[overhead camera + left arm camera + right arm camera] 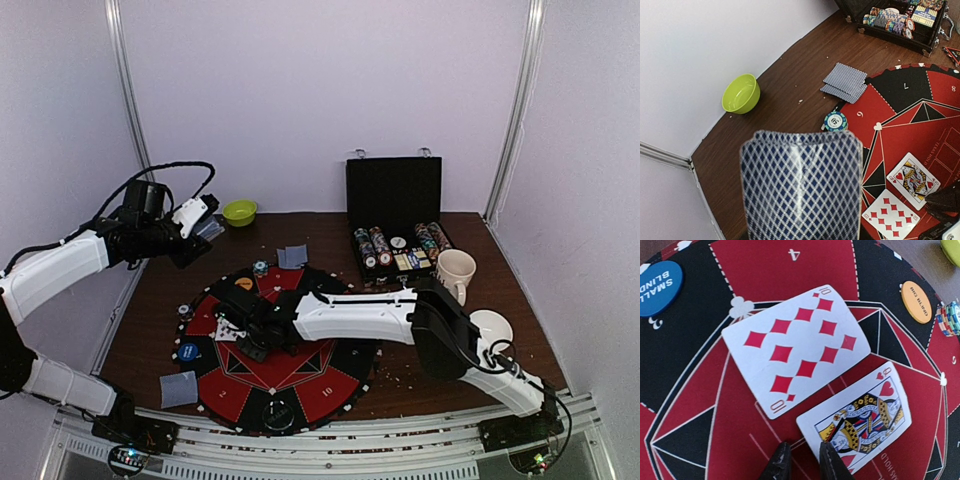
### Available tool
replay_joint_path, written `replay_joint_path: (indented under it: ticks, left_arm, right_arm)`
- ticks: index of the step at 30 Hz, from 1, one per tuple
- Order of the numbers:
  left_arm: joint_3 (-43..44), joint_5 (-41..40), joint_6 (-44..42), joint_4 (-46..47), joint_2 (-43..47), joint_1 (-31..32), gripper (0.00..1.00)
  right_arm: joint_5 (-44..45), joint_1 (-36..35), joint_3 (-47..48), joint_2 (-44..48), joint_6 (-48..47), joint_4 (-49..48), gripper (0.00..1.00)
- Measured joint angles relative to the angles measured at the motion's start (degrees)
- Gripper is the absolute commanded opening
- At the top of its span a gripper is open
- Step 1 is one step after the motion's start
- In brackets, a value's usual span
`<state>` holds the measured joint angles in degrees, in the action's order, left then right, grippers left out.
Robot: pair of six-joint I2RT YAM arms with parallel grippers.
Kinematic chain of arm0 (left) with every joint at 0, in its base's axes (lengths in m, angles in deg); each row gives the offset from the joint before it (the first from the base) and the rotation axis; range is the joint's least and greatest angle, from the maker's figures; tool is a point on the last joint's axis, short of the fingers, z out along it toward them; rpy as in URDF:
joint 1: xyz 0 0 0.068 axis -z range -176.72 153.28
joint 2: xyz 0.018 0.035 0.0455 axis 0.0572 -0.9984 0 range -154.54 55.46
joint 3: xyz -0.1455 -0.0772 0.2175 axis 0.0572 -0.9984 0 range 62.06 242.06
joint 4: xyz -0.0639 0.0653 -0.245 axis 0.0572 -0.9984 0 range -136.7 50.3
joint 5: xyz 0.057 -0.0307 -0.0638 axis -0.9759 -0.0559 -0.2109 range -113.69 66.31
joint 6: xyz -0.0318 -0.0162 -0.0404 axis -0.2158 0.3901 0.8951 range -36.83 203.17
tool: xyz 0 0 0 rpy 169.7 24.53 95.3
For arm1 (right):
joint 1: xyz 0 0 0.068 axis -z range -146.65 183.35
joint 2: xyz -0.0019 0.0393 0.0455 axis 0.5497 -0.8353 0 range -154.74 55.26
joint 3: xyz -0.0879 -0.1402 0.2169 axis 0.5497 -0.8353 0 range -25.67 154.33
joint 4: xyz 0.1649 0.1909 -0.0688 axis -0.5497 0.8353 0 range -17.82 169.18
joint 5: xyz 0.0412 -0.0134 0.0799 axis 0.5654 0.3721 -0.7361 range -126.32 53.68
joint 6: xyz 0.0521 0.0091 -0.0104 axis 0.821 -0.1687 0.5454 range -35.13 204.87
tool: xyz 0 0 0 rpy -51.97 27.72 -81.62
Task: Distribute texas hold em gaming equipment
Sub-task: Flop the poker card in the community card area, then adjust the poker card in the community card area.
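Observation:
My left gripper is raised over the table's back left, shut on a deck of cards with blue-diamond backs; its fingers are hidden behind the deck. My right gripper hovers low over the round red-black mat, jaws a little apart with nothing between them. One fingertip overlaps the corner of the face-up queen of hearts. The ten of diamonds lies beside it. A blue small-blind disc, an orange big-blind disc and a striped chip stack sit at the mat's edge.
Two face-down cards lie behind the mat, and more at its front left. An open black case of chips stands at the back right, with a white mug beside it. A green bowl sits at the back left.

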<state>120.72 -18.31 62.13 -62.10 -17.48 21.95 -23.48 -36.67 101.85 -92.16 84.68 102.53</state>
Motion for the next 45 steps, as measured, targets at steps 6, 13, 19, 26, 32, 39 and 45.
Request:
replay_joint_path:
  ticks: [6, 13, 19, 26, 32, 39, 45]
  left_arm:
    - [0.0, 0.22, 0.0, 0.0, 0.0, 0.0, 0.38]
    - [0.0, 0.76, 0.0, 0.02, 0.0, -0.07, 0.38]
    - [0.0, 0.87, 0.0, 0.02, 0.0, -0.22, 0.38]
    - [0.0, 0.87, -0.02, 0.04, 0.0, -0.26, 0.38]
    - [0.0, 0.85, -0.02, 0.04, 0.0, -0.26, 0.38]
    - [0.0, 0.87, -0.02, 0.04, 0.0, -0.26, 0.38]
    - [0.0, 0.87, -0.02, 0.04, 0.0, -0.26, 0.38]
  right_arm:
    - [-10.32, -0.13, -6.16, 4.87, -2.38, -0.15, 0.42]
    - [-22.4, 4.7, -20.44, 16.63, 5.66, -8.87, 0.34]
    - [-19.45, 14.86, -21.51, 16.68, 20.04, -16.96, 0.31]
    - [-16.94, 15.02, -14.36, 7.37, 25.9, -17.0, 0.35]
    - [-18.88, 13.84, -14.23, 5.64, 28.57, -18.51, 0.34]
    - [-22.49, 13.51, -14.23, 5.31, 28.92, -19.58, 0.33]
    - [-24.04, 13.31, -12.87, 4.42, 28.76, -19.71, 0.33]
